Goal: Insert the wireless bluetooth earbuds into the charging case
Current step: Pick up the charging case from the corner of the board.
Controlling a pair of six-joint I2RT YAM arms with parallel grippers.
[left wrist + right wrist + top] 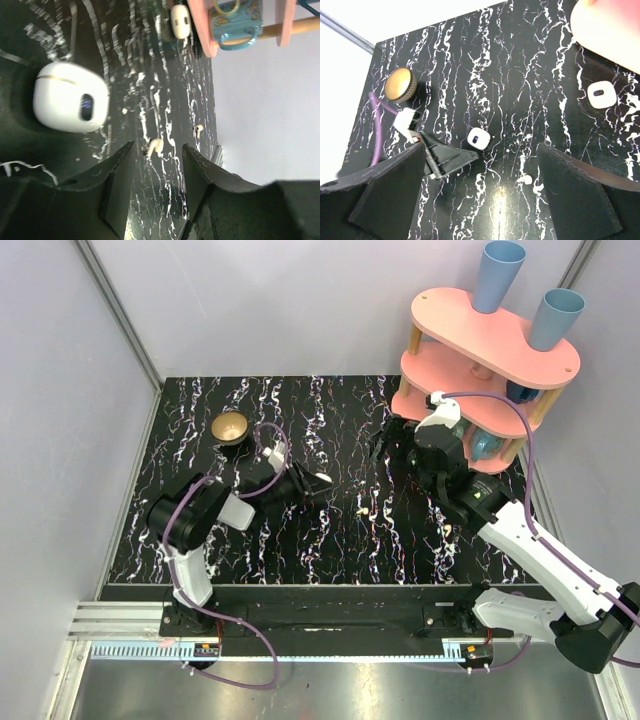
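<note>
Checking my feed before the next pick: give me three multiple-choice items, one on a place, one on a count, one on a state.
1. The right case lies: A by the shelf; B at the near edge; C at the far-left corner.
2. Cases in view: A one; B two; C four.
3. The right gripper is: A shut on an earbud; B shut on a case; C open, empty.
1 A: it lies just beside the pink shelf. 2 B: the left case plus the right one. 3 C: fingers wide apart, nothing held.
</note>
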